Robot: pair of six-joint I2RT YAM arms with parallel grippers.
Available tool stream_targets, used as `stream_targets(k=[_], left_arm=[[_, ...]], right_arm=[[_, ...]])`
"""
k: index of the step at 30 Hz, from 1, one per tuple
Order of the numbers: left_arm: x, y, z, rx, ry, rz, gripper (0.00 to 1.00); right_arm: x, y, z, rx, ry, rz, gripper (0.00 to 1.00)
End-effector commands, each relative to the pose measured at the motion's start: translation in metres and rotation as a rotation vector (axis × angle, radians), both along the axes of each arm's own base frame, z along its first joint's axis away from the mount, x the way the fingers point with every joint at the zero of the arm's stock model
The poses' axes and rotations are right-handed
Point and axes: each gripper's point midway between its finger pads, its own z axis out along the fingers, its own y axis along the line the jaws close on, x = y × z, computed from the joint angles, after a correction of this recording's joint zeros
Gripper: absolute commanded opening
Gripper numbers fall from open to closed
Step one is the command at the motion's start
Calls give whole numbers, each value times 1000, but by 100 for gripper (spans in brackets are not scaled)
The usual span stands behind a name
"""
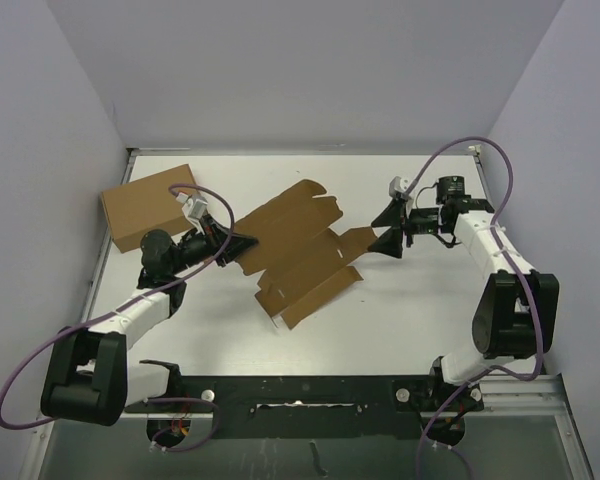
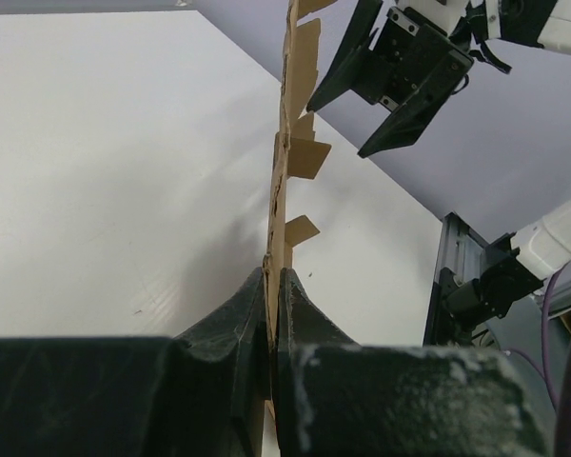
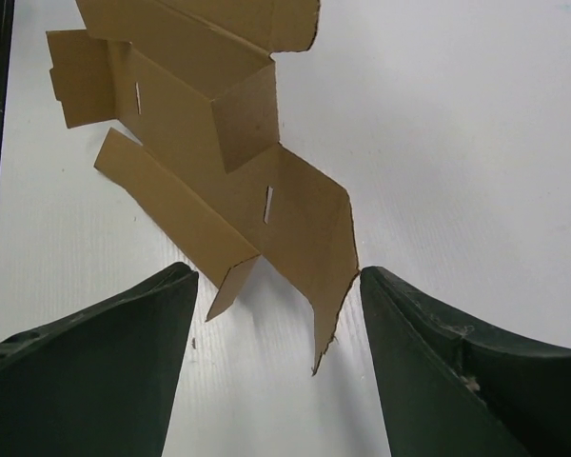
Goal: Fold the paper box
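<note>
The paper box [image 1: 300, 255] is held up unfolded over mid-table as a brown die-cut sheet with raised flaps and slots. My left gripper [image 1: 248, 244] is shut on its left edge. In the left wrist view the sheet [image 2: 282, 181] stands edge-on, pinched between the fingertips [image 2: 273, 282]. My right gripper [image 1: 382, 228] is open at the sheet's right flap. In the right wrist view a pointed flap corner [image 3: 328, 286] of the box [image 3: 190, 143] reaches in between the spread fingers, close to the right finger [image 3: 400, 314]; the gripper [image 3: 278, 286] grips nothing.
A larger plain brown cardboard box [image 1: 148, 205] sits at the back left, just behind my left arm. The white table [image 1: 410, 310] ends at grey walls behind and at both sides. A black rail [image 1: 300, 392] runs along the near edge.
</note>
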Motion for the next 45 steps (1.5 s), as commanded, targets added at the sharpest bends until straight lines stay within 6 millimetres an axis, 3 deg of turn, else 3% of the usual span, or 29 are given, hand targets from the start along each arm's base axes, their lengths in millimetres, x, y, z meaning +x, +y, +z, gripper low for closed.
stream_targets(k=[1,7,14,20,29,38,45], left_arm=[[18,5,15,2,-43,59,0],[22,8,11,20,-43,85,0],[31,14,13,14,-12,158,0],[40,25,8,39,27,254,0],[44,22,1,81,61,277,0],[45,20,11,70,71,310,0],[43,3,35,-26,80,322,0]], right_arm=[[7,1,29,25,-122,-42,70],[21,-16,23,45,-60,-153,70],[12,3,2,116,109,-143,68],[16,6,-13,120,190,-198,66],[4,26,-23,78,156,-101,65],[-9,50,-18,118,202,-37,65],[-2,65,4,267,433,-136,64]])
